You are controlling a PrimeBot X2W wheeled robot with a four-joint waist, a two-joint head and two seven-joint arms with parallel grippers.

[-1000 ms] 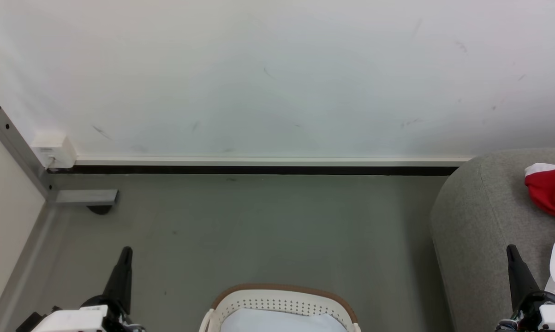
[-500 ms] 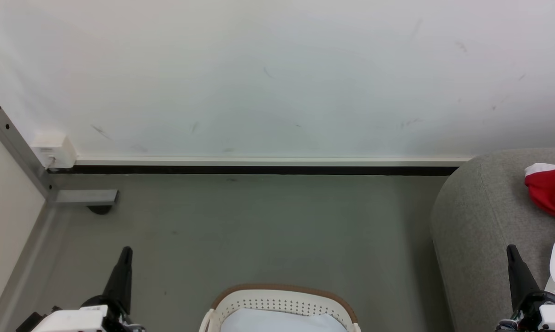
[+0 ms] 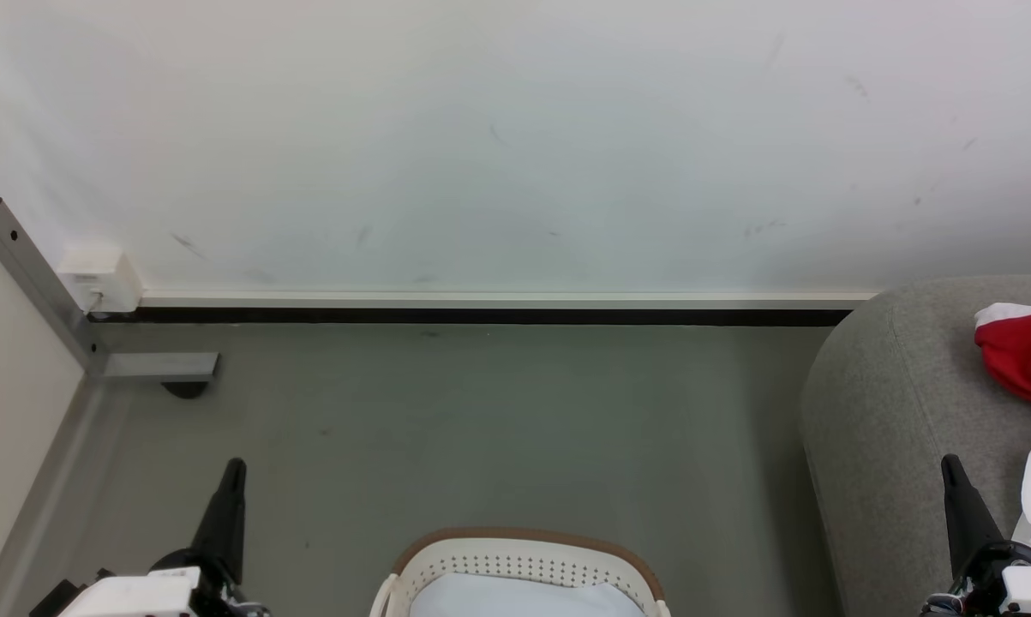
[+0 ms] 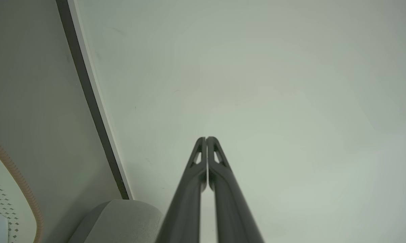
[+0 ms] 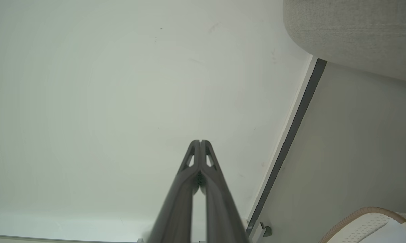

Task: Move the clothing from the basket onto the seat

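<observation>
Both closed, empty: L claw, R claw. White cloth in basket, low centre btwn them, nearer L claw. Seat by R claw, red garment on it

My three cameras
My head looks forward-down over basket and seat; both wrists face the wall, each catching basket and seat.
</observation>
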